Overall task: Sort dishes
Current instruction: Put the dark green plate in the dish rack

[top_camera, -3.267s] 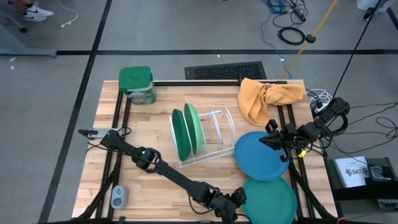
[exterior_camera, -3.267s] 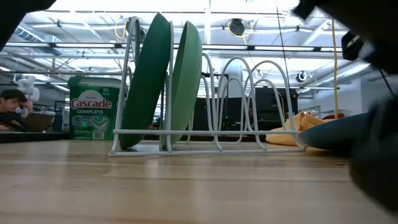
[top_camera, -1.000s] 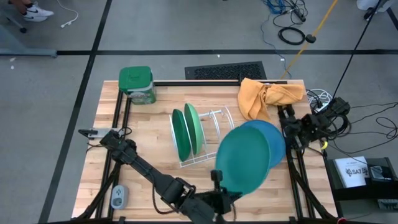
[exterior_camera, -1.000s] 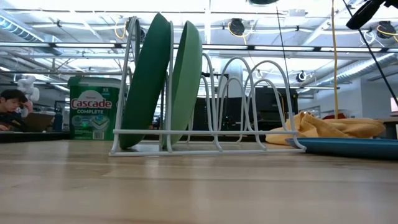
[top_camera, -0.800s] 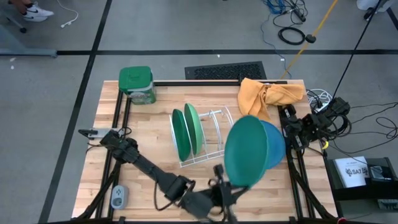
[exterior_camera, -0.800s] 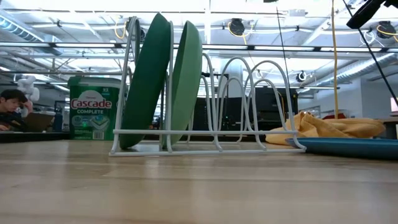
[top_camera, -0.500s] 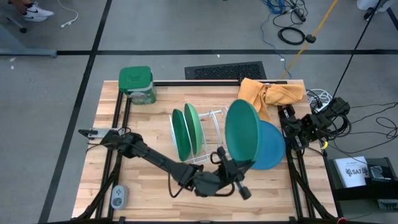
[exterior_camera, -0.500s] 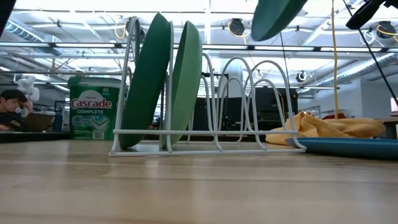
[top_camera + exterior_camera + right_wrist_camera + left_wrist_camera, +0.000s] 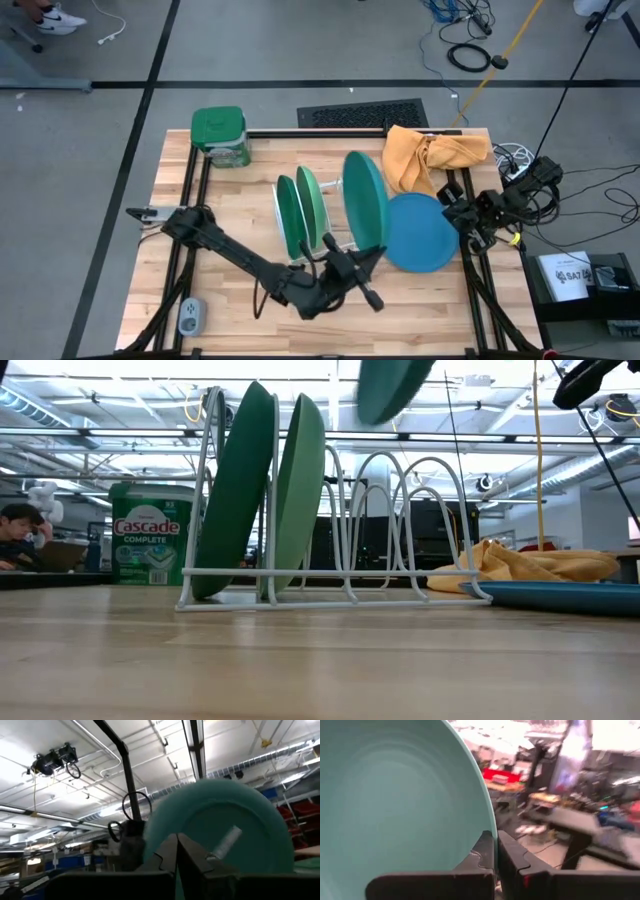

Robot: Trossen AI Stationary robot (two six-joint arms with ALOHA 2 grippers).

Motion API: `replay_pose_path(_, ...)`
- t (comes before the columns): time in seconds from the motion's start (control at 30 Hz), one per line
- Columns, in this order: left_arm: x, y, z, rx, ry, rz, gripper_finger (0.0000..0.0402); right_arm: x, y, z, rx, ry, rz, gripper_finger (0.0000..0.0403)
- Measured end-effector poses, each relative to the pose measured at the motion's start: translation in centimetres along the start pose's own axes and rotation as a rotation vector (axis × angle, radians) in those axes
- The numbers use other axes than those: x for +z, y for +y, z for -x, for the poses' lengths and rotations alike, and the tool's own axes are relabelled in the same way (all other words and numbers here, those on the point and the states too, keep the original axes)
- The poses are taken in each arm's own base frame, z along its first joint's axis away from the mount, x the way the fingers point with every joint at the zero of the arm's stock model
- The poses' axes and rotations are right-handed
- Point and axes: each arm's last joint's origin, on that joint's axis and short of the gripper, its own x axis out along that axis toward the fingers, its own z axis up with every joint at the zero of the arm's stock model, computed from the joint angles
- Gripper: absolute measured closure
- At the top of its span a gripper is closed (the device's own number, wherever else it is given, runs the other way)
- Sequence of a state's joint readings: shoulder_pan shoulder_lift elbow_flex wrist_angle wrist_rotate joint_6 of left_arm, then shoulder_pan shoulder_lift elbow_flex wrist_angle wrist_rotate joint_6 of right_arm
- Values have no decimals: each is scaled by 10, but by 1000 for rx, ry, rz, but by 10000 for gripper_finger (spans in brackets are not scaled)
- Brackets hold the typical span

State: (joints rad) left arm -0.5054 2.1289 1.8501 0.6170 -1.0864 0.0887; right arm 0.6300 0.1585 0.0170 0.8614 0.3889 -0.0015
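Left gripper (image 9: 352, 262) clenched on rim of round teal plastic plate (image 9: 365, 205), held on edge above white wire rack (image 9: 345, 222). Dark green plate (image 9: 288, 215) and mint plate (image 9: 310, 205) occupy its end slots. Blue plate (image 9: 420, 232) lies flat on wooden bench (image 9: 240, 200) beside rack, orange cloth (image 9: 430, 155) beyond. Right gripper (image 9: 455, 212) near blue plate, fingers together, holding nothing.

Even, bright overhead lighting; ceiling lights glare in low view; left wrist view blurred beyond the fingers.
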Motion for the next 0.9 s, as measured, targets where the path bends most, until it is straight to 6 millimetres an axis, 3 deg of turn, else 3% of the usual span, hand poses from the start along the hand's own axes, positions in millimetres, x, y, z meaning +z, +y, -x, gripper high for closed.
replay_pose_path(0.23, -19, 50, 1, 48, -17, 145, 401, -4, 0, 0, 3, 42, -25, 399)
replay_pose_path(0.37, -39, 66, 1, 32, -15, 138, 401, -5, 0, 0, 2, 47, -23, 399)
replay_pose_path(0.5, -45, 85, -7, 21, -20, 206, 401, -5, 0, 0, 2, 49, -20, 399)
replay_pose_path(0.7, -62, 97, -13, 25, 7, 251, 388, -7, 0, 0, 1, 72, -13, 399)
replay_pose_path(0.9, -59, 99, -14, 15, 7, 251, 319, -15, 0, 1, -5, 150, -48, 399)
